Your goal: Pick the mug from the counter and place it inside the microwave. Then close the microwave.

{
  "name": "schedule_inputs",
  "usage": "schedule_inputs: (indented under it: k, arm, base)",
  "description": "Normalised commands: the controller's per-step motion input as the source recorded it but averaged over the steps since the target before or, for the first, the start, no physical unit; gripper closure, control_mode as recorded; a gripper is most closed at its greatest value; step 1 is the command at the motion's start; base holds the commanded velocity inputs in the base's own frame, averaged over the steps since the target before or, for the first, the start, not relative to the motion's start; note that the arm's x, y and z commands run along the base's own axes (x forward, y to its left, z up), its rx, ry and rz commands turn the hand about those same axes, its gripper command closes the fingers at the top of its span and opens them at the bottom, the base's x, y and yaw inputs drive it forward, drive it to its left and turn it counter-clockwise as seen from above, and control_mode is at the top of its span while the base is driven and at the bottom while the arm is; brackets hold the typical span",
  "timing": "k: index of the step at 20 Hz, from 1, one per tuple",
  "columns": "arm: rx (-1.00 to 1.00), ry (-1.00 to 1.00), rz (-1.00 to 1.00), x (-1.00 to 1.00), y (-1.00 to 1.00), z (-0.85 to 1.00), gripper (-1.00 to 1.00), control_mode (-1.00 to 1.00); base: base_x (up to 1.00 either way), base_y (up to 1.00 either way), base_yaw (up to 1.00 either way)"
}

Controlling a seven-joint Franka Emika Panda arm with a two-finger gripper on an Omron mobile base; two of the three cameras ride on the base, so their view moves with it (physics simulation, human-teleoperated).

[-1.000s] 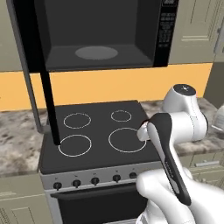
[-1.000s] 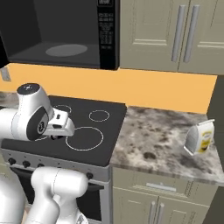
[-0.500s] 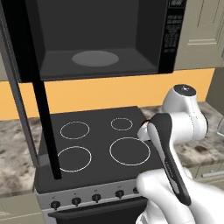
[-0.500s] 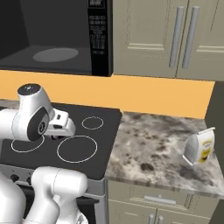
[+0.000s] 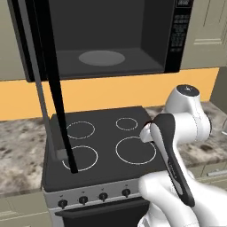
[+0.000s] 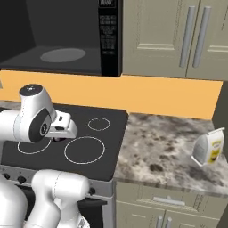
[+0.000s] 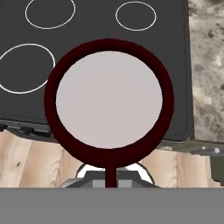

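Hand view: maroon mug [image 7: 109, 103] gripped by its handle, mouth facing camera. Held over stovetop [image 7: 175, 65]. Open microwave [image 5: 115, 40] above, ahead.

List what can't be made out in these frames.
- Gripper: left base view, mostly hidden by the arm's forearm.
- Microwave button labels: too small, both base views.
- Microwave door's top: cut off by the left base view's edge.
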Motion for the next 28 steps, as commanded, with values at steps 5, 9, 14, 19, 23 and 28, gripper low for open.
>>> schedule_inputs:
  k: [5, 9, 14, 19, 23, 28]
  arm:
    - [0.0, 0.0, 0.0, 0.0, 0.0, 0.0, 1.0, 1.0]
    - [0.0, 0.0, 0.0, 0.0, 0.0, 0.0, 1.0, 1.0]
    - [0.0, 0.0, 0.0, 0.0, 0.0, 0.0, 1.0, 1.0]
    - [0.0, 0.0, 0.0, 0.0, 0.0, 0.0, 1.0, 1.0]
    - [0.0, 0.0, 0.0, 0.0, 0.0, 0.0, 1.0, 1.0]
    - [0.0, 0.0, 0.0, 0.0, 0.0, 0.0, 1.0, 1.0]
  base:
    - [-0.49, 0.26, 0.0]
    - [-0.02, 0.02, 0.0]
    - [0.12, 0.27, 0.0]
    - [0.1, 0.21, 0.0]
    - [0.08, 0.02, 0.0]
    - [0.4, 0.0, 0.0]
